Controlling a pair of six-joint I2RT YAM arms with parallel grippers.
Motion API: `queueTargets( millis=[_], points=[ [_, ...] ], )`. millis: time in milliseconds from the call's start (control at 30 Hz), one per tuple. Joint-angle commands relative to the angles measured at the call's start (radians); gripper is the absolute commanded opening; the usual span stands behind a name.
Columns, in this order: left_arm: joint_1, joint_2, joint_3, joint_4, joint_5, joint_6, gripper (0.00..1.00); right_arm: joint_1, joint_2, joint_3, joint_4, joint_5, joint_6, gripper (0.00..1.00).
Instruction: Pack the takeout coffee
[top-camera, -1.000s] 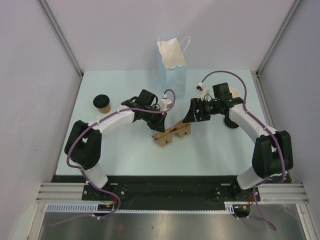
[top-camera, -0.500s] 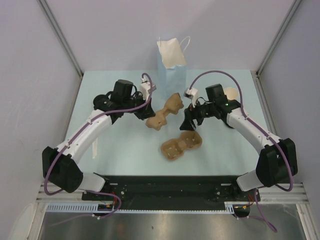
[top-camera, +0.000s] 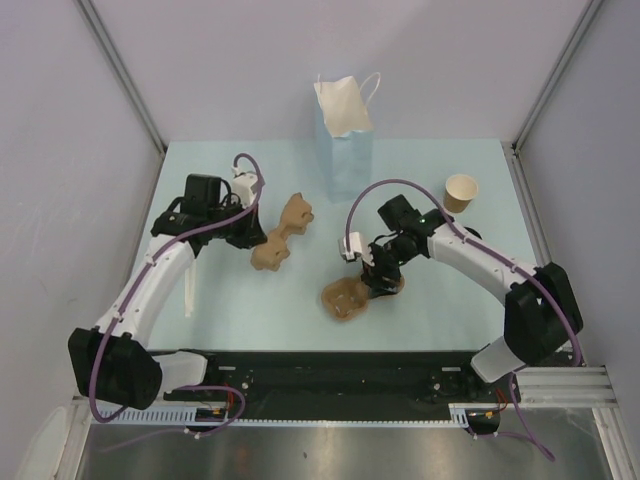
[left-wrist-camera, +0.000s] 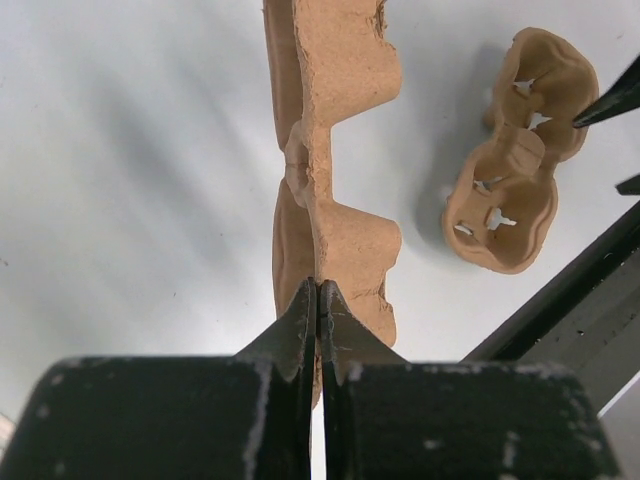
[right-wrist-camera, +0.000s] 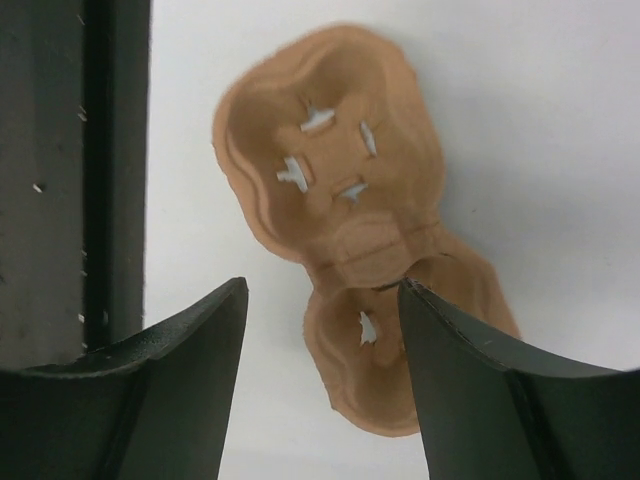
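At the left of the top view, the left hand is pinched shut on the rim of 1 brown carrier and holds it turned on its edge. 1 second ago the 2 carriers sat stuck together in the middle. Now they are apart. The blue bag stands at the top middle. Lower, just right of the middle, the right hand hangs wide open over the other carrier, which lies flat on the tabletop. At the upper right stands the cup, with no lid on, well apart from both hands. A carrier looks ready, but the coffee is not packed yet.
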Motion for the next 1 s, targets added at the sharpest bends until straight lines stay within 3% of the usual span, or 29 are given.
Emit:
queueTargets(
  millis=[0,400,467,500,533,633,667,900,967],
  points=[
    [0.022,-0.052,-0.012,-0.008,0.009,0.003,0.0,-0.009,0.085,-0.017,0.01,0.088,-0.133,0.66],
    [0.044,-0.092,-0.056,0.0,0.008,0.005,0.0,0.009,0.129,-0.101,0.021,0.134,-0.18,0.52],
    [0.044,-0.087,-0.053,0.007,0.012,0.005,0.0,0.02,0.113,-0.121,0.047,0.151,-0.164,0.48],
    [0.045,-0.081,-0.053,0.01,0.014,0.003,0.0,0.019,0.106,-0.138,0.061,0.156,-0.15,0.4],
    [0.045,-0.078,-0.049,0.015,0.014,0.003,0.0,0.02,0.1,-0.142,0.072,0.162,-0.116,0.35],
    [0.047,-0.07,-0.044,0.024,0.017,0.003,0.0,0.008,0.074,-0.146,0.105,0.2,-0.044,0.03],
    [0.047,-0.07,-0.044,0.026,0.018,-0.002,0.0,-0.001,0.063,-0.147,0.134,0.22,0.037,0.0],
    [0.052,-0.078,-0.044,0.062,0.005,-0.037,0.0,-0.159,-0.044,-0.172,0.335,0.415,0.448,0.0],
    [0.062,-0.092,-0.053,0.079,-0.003,-0.058,0.0,-0.181,-0.044,-0.173,0.397,0.5,0.497,0.0]
  ],
)
